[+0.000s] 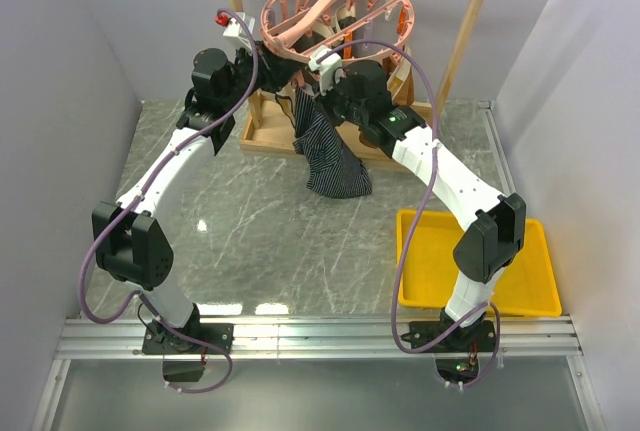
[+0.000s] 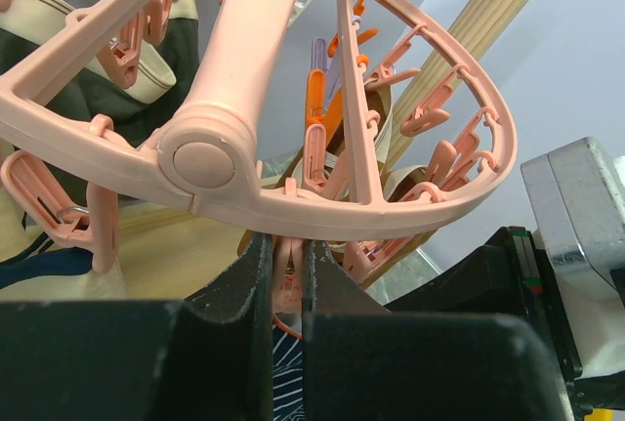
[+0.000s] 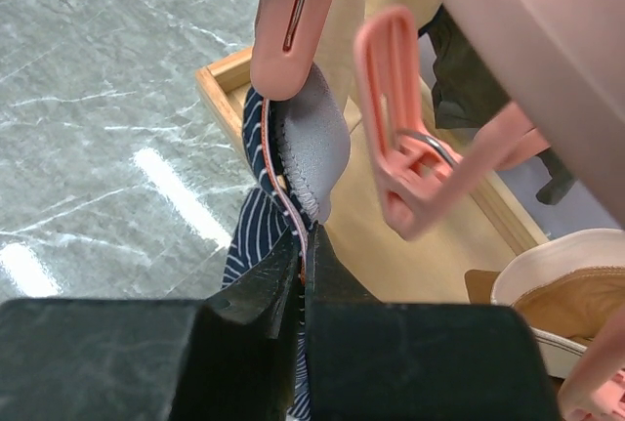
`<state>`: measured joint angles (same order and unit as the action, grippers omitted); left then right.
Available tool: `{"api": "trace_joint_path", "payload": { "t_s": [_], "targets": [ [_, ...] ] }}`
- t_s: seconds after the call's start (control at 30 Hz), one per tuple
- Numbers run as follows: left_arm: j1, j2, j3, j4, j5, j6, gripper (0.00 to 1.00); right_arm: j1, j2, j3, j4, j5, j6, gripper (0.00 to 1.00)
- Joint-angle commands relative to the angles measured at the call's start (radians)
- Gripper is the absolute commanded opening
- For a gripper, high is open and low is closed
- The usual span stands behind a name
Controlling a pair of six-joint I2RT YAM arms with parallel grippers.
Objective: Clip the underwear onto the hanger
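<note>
The round pink hanger (image 1: 335, 6) hangs from the wooden rack at the back. In the left wrist view its ring (image 2: 322, 208) passes just above my left gripper (image 2: 287, 250), which is shut on one dangling pink peg (image 2: 286, 279). The navy striped underwear (image 1: 330, 156) hangs below the hanger, its lower end on the table. My right gripper (image 3: 303, 250) is shut on the edge of the underwear's waistband (image 3: 312, 152). That waistband is raised to the lower tip of the peg (image 3: 288, 40). Whether the peg bites the cloth, I cannot tell.
The wooden rack frame (image 1: 472, 26) and its wooden base tray (image 1: 262, 133) stand behind the underwear. Beige garments (image 2: 146, 74) hang from other pegs. A free pink peg (image 3: 405, 138) dangles right of the waistband. A yellow tray (image 1: 500, 271) lies at the front right.
</note>
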<state>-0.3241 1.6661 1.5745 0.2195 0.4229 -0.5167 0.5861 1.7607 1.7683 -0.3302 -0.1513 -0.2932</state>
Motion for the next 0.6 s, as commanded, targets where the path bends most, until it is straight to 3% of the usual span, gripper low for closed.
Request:
{"api": "trace_joint_path", "payload": {
  "t_s": [0.0,0.57],
  "targets": [
    [0.002,-0.003,-0.011,-0.038,0.030,0.012,0.00,-0.005,-0.003,0.057,0.010,-0.014,-0.017,0.00],
    [-0.001,0.012,-0.008,-0.065,0.019,0.041,0.00,-0.003,-0.020,0.098,-0.006,-0.019,-0.004,0.00]
  ]
}}
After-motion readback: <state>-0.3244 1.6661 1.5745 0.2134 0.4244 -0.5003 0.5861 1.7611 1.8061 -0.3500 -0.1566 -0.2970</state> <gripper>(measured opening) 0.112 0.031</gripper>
